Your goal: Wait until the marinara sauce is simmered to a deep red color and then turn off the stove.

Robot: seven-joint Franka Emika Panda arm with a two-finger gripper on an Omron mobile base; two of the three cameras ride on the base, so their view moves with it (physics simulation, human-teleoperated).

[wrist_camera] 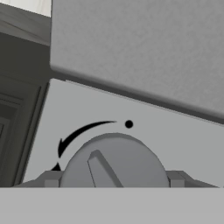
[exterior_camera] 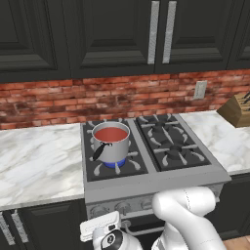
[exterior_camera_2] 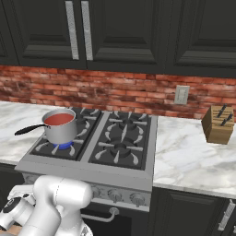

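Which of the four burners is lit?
The front left burner, under the saucepan of sauce: a blue flame shows beneath the pan. The other three burners are bare and show no flame.

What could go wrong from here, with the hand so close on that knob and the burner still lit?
1. The blue flame burns under the saucepan, so any delay may overcook the marinara sauce.
2. In the hand view the knob sits off its dot mark; a partial turn could leave the stove on.
3. The saucepan's handle juts over the stove's front left corner, open to a knock.
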